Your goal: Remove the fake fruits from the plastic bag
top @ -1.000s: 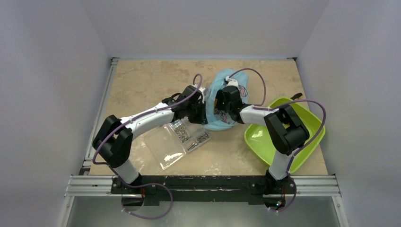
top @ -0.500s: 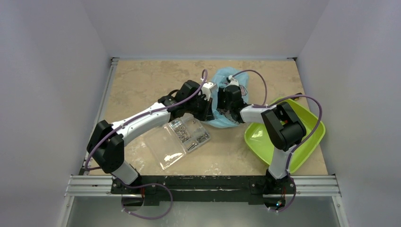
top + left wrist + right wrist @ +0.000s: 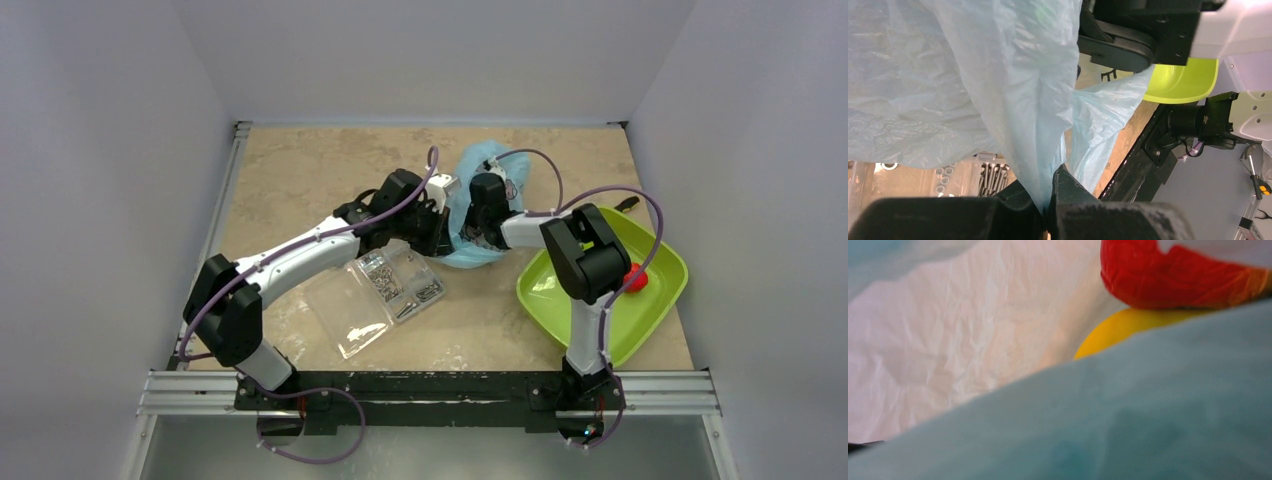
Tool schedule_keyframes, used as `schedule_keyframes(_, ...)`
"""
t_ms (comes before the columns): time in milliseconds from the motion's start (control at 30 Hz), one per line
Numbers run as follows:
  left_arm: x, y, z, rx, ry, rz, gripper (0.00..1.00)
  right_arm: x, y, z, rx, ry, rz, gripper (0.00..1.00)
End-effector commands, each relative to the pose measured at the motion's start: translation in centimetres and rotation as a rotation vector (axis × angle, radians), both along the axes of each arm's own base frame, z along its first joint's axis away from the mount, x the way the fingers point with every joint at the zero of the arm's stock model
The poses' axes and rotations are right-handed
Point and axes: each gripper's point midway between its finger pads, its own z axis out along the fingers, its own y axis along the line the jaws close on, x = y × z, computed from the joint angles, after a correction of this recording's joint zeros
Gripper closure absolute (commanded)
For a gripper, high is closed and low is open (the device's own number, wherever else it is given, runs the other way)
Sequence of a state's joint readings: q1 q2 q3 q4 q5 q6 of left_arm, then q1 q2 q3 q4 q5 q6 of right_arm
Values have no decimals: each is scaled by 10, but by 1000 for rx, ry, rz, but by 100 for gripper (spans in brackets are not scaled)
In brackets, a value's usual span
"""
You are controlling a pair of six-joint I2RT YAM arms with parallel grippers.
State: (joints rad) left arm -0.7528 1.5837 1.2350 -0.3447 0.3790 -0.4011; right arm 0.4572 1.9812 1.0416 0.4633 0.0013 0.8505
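Left gripper (image 3: pixel 1048 197) pinched tight on the plastic bag (image 3: pixel 472 160) near the table (image 3: pixel 300 170) middle, right gripper (image 3: pixel 486 228) buried inside, can't tell its grip, red fruit (image 3: pixel 1173 280) and yellow fruit (image 3: pixel 1118 330) in there

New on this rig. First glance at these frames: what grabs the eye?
Both arms meet at the light-blue plastic bag near the table's middle: the left gripper pinches a fold of its film, and the right arm reaches into it. Inside, the right wrist view shows a red fruit against a yellow one. Another red piece lies in the lime-green tray at the right.
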Motion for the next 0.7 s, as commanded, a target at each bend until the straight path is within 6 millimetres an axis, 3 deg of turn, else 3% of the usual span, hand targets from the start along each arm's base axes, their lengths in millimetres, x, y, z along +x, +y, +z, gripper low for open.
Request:
schedule_keyframes(0, 2, -8, 33, -81, -56, -28, 100, 12, 3, -16, 18, 87, -65, 22)
schedule_keyframes(67, 2, -8, 30, -73, -49, -18, 100, 12, 3, -21, 13, 109, -71, 26)
schedule_keyframes(167, 7, -3, 24, -41, -46, 20, 100, 12, 4, -13, 14, 83, -51, 37)
schedule_keyframes(367, 24, 19, -3, 56, 35, 169, 100, 7, -3, 22, -69, -29, 15, 62)
schedule_keyframes(600, 37, 29, -34, -40, 283, 286, 100, -8, -24, 58, -171, -128, 25, 97)
schedule_keyframes(667, 38, 30, -41, -54, 323, 308, 100, -16, -29, 64, -184, -143, 34, 100)
